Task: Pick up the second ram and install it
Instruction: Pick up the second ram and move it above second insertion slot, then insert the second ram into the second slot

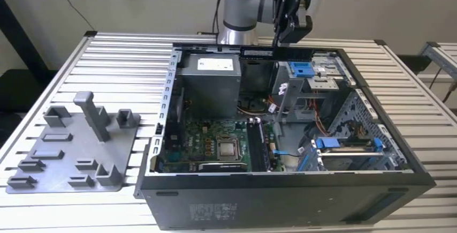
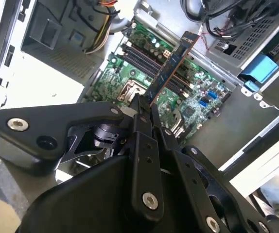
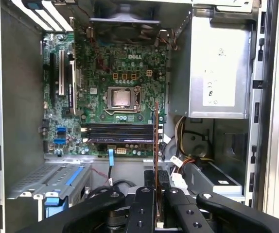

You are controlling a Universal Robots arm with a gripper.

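We clamp our fingers (image 2: 140,138) on the second ram (image 2: 174,65), holding it on edge above the computer case (image 1: 286,182), clear of its walls. It sits crosswise to the memory slots (image 3: 120,132).

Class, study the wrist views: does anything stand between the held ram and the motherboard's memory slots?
Nothing visible does. The gripper, jaws shut on the second ram, holds it over the open case; only air lies between it and the memory slots. The cables lie aside, by the power supply.
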